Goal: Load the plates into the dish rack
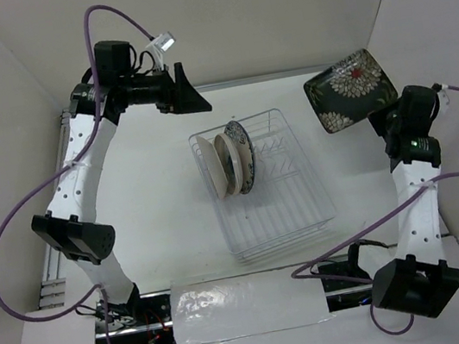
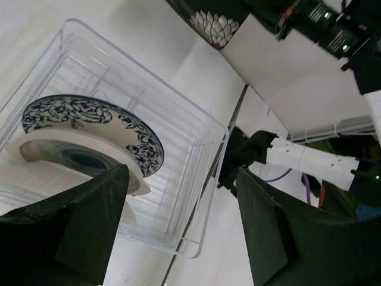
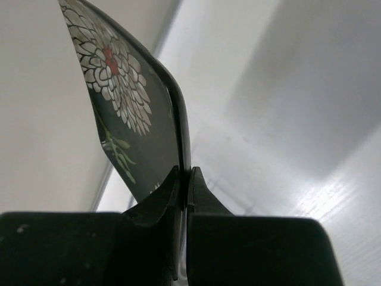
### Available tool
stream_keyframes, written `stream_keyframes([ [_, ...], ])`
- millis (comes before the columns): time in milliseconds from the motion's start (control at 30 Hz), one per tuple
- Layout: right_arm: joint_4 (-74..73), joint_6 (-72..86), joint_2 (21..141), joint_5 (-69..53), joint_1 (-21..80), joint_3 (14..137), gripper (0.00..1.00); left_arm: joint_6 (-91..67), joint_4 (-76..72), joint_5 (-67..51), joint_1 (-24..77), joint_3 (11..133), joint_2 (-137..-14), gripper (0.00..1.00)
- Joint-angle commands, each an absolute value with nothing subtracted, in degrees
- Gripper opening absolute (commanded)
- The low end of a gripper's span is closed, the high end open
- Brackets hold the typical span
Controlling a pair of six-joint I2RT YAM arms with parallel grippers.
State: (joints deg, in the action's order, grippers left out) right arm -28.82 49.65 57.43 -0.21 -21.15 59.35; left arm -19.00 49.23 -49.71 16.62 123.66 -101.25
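- At the far side, the left gripper (image 1: pixel 190 91) hangs above the desk (image 1: pixel 157 210), jaws wide and empty.
- Three round plates (image 1: pixel 230 161) stand on edge in the dish rack (image 1: pixel 292 206).
- We see the right gripper (image 1: pixel 381 119), jaws clamping the dark floral plate (image 1: pixel 349 87) aloft, right of the rack.

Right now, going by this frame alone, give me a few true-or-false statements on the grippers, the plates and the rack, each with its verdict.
1. The right gripper is shut on the floral plate. True.
2. The left gripper holds a plate. False: it is open and empty.
3. The rack is empty. False: plates stand on edge in it.
4. The floral plate is outside the rack. True: it is held off to the rack's right.
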Motion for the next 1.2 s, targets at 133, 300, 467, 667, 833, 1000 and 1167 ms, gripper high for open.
stream_keyframes([
  [133, -22.0, 44.2, 54.4, -17.6, -21.3, 72.3, 0.0, -13.5, 48.0, -51.7, 21.8, 125.9, -103.1, 0.85],
  [300, -23.5, 41.5, 56.9, -32.8, -20.0, 77.4, 0.0, -14.2, 46.1, -51.8, 22.3, 123.6, -102.6, 0.86],
  [467, -23.3, 39.8, 58.2, -42.9, -17.8, 78.9, 0.0, -12.2, 44.9, -53.3, 22.2, 122.1, -102.2, 0.88],
  [667, -28.5, 35.2, 60.5, -47.6, -15.1, 82.4, 0.0, -10.5, 41.6, -54.9, 21.8, 120.4, -101.0, 0.91],
  [833, -31.2, 32.2, 61.2, -48.7, -12.5, 83.8, 0.0, -9.8, 37.8, -58.3, 21.1, 117.6, -100.3, 0.93],
  [1000, -33.3, 30.0, 62.5, -48.8, -9.2, 85.3, 0.0, -12.3, 34.9, -61.8, 21.1, 117.9, -101.6, 0.94],
  [1167, -33.0, 29.8, 62.9, -48.0, -6.3, 84.7, 0.0, -14.6, 33.9, -64.5, 21.0, 119.0, -103.4, 0.94],
])
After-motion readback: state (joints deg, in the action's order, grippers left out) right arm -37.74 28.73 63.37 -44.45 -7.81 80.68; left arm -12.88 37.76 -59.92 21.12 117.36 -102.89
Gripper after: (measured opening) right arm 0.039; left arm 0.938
